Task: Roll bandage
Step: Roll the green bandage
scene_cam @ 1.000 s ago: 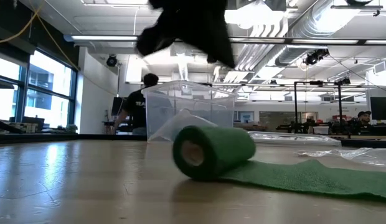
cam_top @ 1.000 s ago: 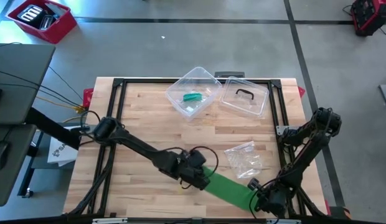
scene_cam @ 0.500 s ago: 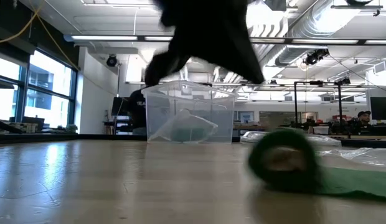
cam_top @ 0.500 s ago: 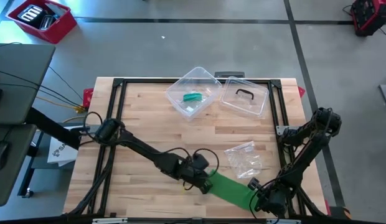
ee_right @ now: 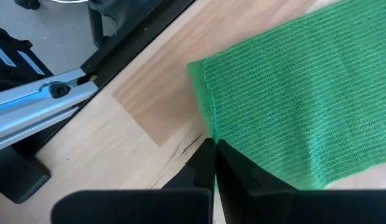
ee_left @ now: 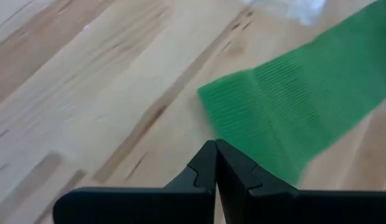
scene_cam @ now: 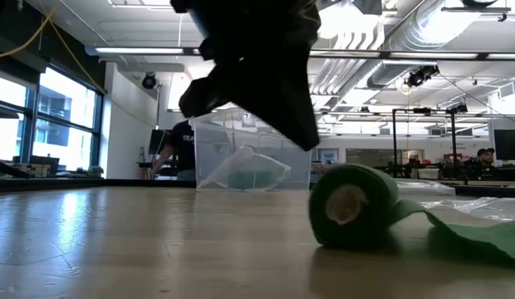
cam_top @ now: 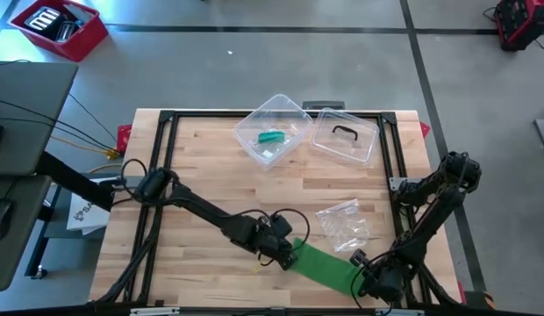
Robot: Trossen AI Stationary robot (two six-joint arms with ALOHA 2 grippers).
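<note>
**Green bandage half rolled on the worktop, both grippers closed, the right one holding the loose end**

The green bandage lay near the front edge of the wooden worktop, right of centre. Its rolled end sat on its side, the hollow core facing the low camera, and a flat tail ran from it across the wood toward the right arm.

The left gripper was at the rolled end of the strip, its arm reaching in from the left side of the worktop. Its fingers were pressed together with nothing between them, and the wrist view showed the green fabric just ahead of the tips. In the low view the gripper hung dark above and beside the roll; whether it touched the roll could not be told.

The right gripper was at the opposite, loose end of the strip, at the front right of the worktop. Its fingers were likewise shut tight, the tips pinching the bandage's short edge.

Toward the back stood a clear plastic box with something green inside, its lid lying just beside it. A crumpled clear wrapper lay near the bandage. A person showed in the room beyond
</note>
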